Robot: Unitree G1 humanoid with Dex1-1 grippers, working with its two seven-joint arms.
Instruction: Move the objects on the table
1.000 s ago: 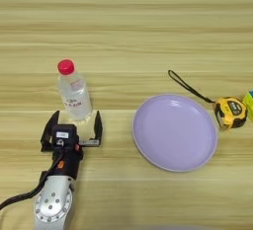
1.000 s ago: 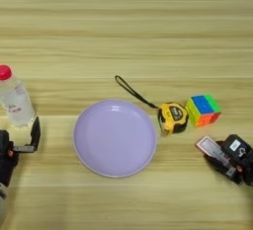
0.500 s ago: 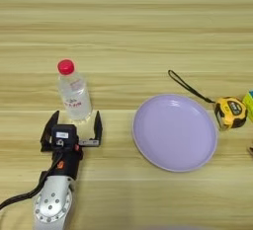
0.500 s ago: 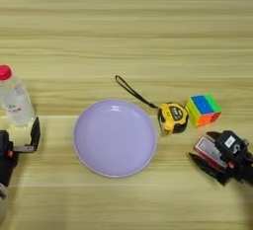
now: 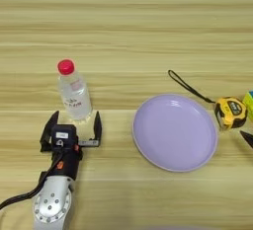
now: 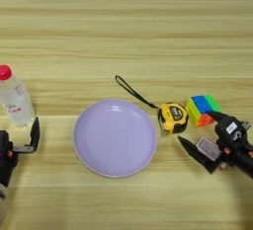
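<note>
Left tool (image 5: 74,125): we see its two black fingers spread wide, empty, just below a clear bottle (image 5: 74,92) with a red cap; the fingertips flank the bottle's base, and we cannot tell whether they touch it. The bottle stands upright on the desk (image 5: 128,26).

Middle: the lavender plate (image 6: 114,138) lies flat, nothing on it. Just right of it sits the tape measure (image 6: 173,117), its black strap (image 6: 133,92) trailing up and left. A colour cube (image 6: 201,109) is beside it on the right.

Right tool (image 6: 200,137): fingers apart, a small white card (image 6: 208,149) with a pink-red band between them; we cannot tell whether it is gripped. The arm is cut off at the edge.
</note>
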